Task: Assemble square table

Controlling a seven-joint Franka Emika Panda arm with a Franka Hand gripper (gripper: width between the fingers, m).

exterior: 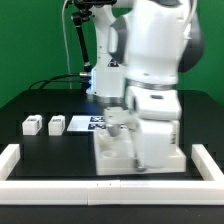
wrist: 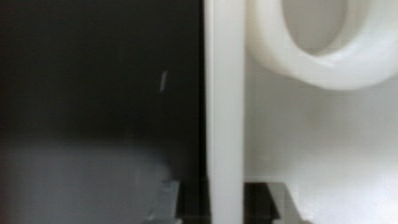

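The tabletop (exterior: pixel 110 156), low in the middle, is pinched at its rim by the gripper (wrist: pixel 222 203). Two legs (exterior: pixel 31 125) are seen at the left.

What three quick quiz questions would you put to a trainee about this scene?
1. True or false: two legs stand apart from the slab, on the exterior view's left.
2. Pick one: in the wrist view, what shows on the slab just inside its rim? A) a leg B) a round socket C) a screw
3. Short answer: which flat tagged thing lies just to the exterior view's right of the legs?

Key: 1 true; 2 B; 3 the marker board.
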